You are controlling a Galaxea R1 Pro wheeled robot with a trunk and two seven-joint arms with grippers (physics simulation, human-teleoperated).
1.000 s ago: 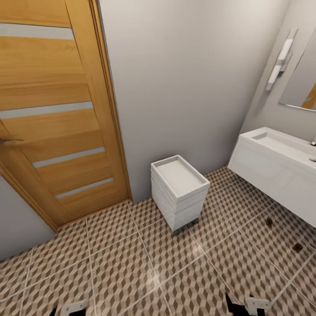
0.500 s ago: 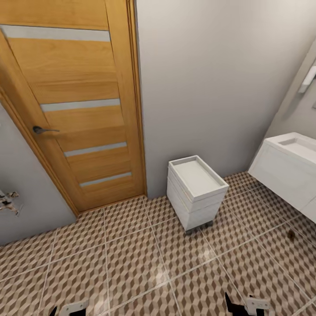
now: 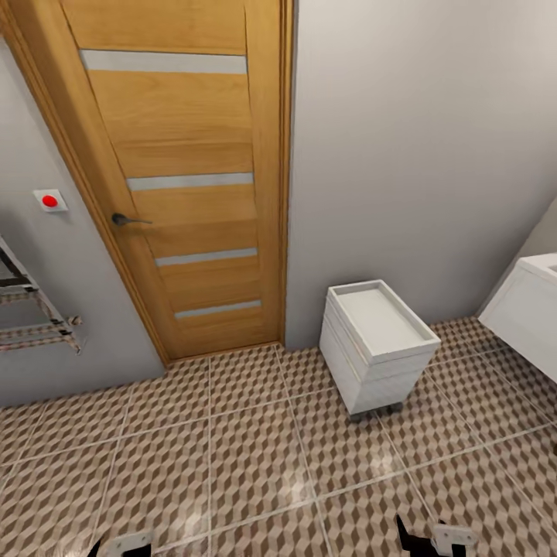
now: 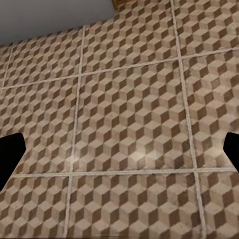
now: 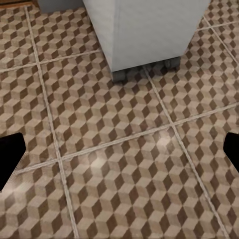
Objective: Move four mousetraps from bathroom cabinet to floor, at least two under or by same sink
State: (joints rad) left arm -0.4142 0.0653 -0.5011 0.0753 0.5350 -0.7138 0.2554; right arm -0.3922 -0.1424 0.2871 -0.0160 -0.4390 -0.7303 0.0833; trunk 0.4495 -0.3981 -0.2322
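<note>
Head view: a wooden door point(image 3: 186, 178) with pale horizontal strips and a dark lever handle point(image 3: 128, 220) stands in a grey wall point(image 3: 402, 155); a small white drawer unit on castors point(image 3: 377, 344) rests on the cube-patterned bathroom floor point(image 3: 232, 456) just beside that wall; a corner of the white sink point(image 3: 530, 309) enters at the right edge; a red wall button point(image 3: 49, 200) and a metal towel rail point(image 3: 35, 325) lie left of the door. Left gripper point(image 4: 119, 154): dark fingertips point(image 4: 10, 154) wide apart at the frame sides, nothing between them, tiles below; right gripper point(image 5: 119, 154): fingertips point(image 5: 11, 157) likewise spread and empty, facing the floor near the unit's base point(image 5: 149, 35).
</note>
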